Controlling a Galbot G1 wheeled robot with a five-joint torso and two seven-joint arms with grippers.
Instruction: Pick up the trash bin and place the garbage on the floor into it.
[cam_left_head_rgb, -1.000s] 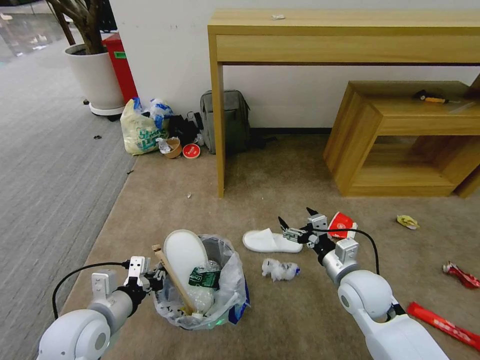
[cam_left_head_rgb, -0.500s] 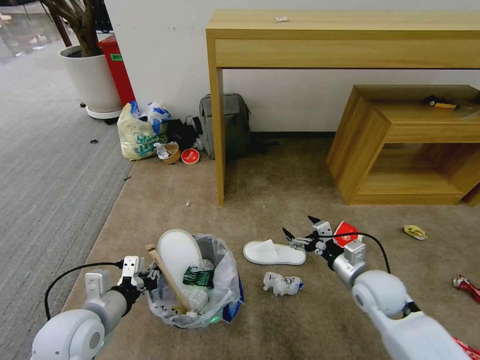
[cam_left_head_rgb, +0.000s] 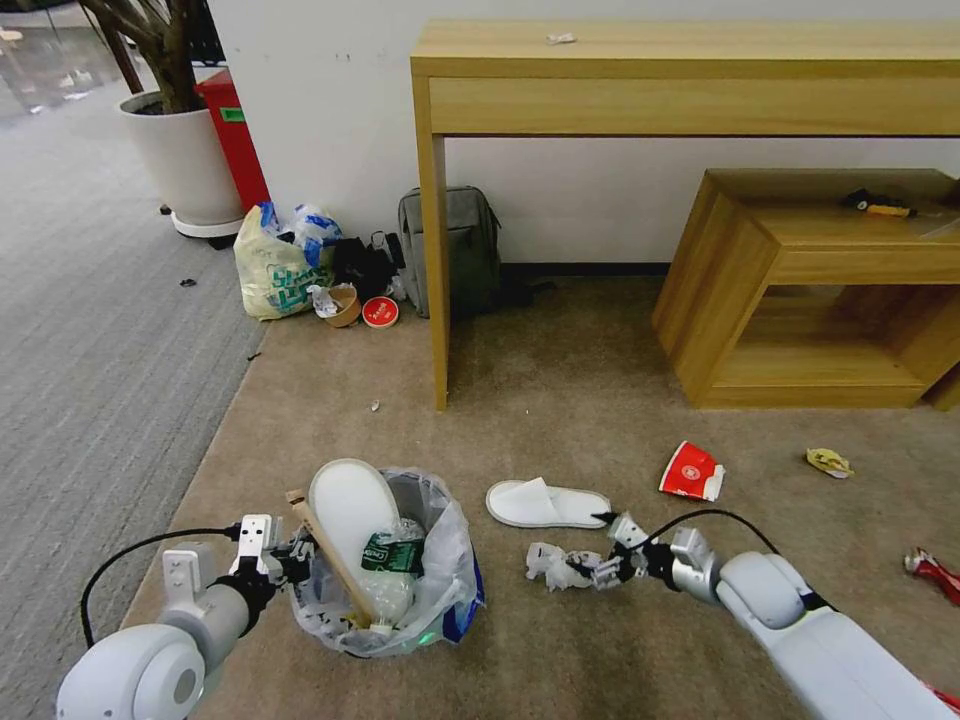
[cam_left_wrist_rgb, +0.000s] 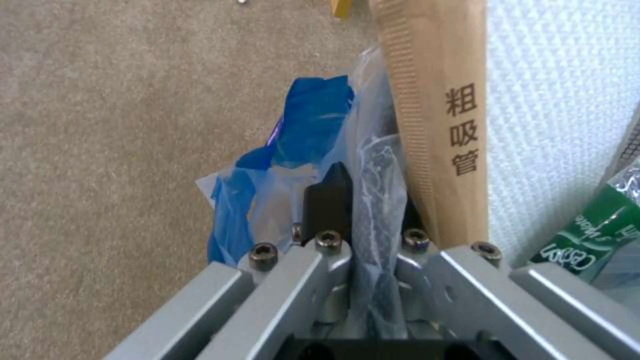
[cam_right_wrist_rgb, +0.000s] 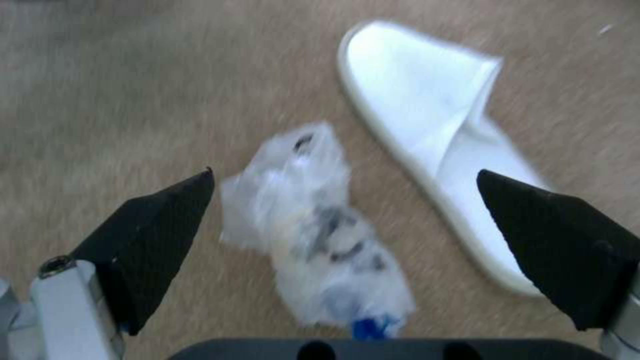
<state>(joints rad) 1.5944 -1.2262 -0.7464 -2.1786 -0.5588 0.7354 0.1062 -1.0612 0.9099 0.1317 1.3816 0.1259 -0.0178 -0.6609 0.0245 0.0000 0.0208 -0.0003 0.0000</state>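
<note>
Black fingers of the right gripper (cam_right_wrist_rgb: 343, 200) are spread wide over a crumpled clear plastic wrapper (cam_right_wrist_rgb: 313, 230) on the beige short-pile carpet (cam_left_head_rgb: 560, 370).
A flat white slipper (cam_right_wrist_rgb: 440, 130) lies just beside one fingertip. The left gripper (cam_left_wrist_rgb: 363, 200) pinches the bag-lined rim of the small round black trash bin (cam_left_head_rgb: 440, 590), which holds another slipper, a brown paper straw packet and a green-label bottle.

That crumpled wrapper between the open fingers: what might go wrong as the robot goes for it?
The crumpled plastic wrapper lies close beside the white slipper, so the right gripper, fingers open wide, might catch the slipper too. The thin wrapper could slip free. The trash bin, held by the left gripper, already looks crowded, so items may spill.
</note>
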